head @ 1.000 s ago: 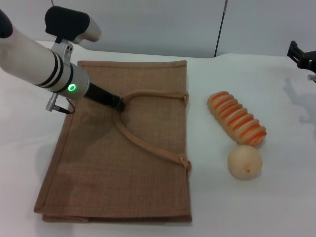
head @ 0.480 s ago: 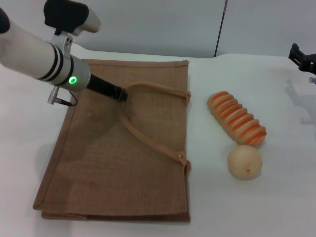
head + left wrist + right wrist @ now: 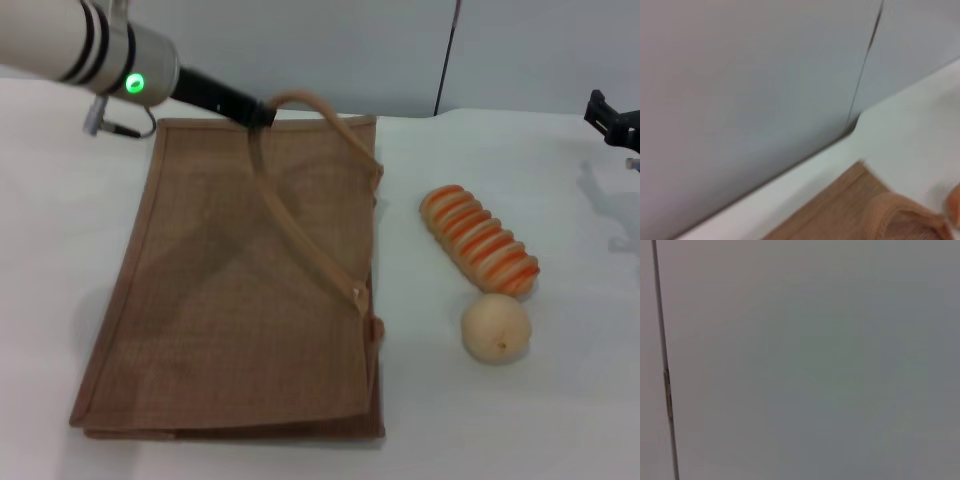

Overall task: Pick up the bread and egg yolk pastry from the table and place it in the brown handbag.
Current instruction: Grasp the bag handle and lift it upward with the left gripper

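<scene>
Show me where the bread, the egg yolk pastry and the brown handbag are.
bread (image 3: 479, 241): head view, middle of striped loaf.
egg yolk pastry (image 3: 495, 327): head view, centre of ball.
brown handbag (image 3: 220, 330): head view, bare woven side.

A large rectangular tan-brown woven jute handbag (image 3: 240, 290) has a fine, even weave and a slightly lighter brown border along its edges. Its curved strap handle (image 3: 300, 235) is a paler tan than the body. An elongated ridged bread loaf (image 3: 479, 240) carries alternating bands of bright orange and cream across its length. A small round egg yolk pastry (image 3: 495, 327) is a smooth, pale yellow-beige with no markings. The flat table surface (image 3: 560, 420) is plain white. The wall behind (image 3: 330, 50) is a flat grey-blue. The left gripper (image 3: 262, 113) is black, on a silver-white arm with black rings and a glowing green light.
</scene>
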Robot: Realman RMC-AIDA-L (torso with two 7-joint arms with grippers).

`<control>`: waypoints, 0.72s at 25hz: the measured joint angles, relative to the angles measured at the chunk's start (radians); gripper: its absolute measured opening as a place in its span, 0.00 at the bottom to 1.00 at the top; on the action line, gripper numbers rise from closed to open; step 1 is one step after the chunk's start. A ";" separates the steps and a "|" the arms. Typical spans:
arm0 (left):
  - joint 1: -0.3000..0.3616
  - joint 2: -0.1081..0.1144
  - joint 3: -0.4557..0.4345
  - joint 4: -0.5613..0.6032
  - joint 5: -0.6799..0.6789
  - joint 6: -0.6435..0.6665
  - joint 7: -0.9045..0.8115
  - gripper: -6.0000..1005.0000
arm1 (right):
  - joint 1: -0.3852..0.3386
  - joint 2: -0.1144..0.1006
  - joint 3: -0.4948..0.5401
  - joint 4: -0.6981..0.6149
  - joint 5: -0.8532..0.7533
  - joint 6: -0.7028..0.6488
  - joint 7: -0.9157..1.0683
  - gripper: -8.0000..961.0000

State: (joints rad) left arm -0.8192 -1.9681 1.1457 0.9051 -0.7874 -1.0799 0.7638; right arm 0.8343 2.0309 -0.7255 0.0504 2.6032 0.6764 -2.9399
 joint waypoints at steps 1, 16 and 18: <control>0.014 0.000 0.000 0.058 -0.007 -0.026 -0.002 0.12 | 0.000 0.000 0.000 0.001 0.000 0.000 0.000 0.91; 0.136 -0.017 -0.043 0.680 -0.019 -0.237 -0.121 0.12 | -0.011 0.000 0.000 0.004 0.000 0.000 -0.001 0.91; 0.133 -0.020 -0.069 0.732 -0.023 -0.283 -0.124 0.12 | -0.011 0.000 0.000 0.004 0.000 0.001 0.000 0.91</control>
State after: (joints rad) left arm -0.6860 -1.9880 1.0763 1.6370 -0.8103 -1.3628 0.6398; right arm 0.8231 2.0310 -0.7255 0.0547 2.6032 0.6772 -2.9404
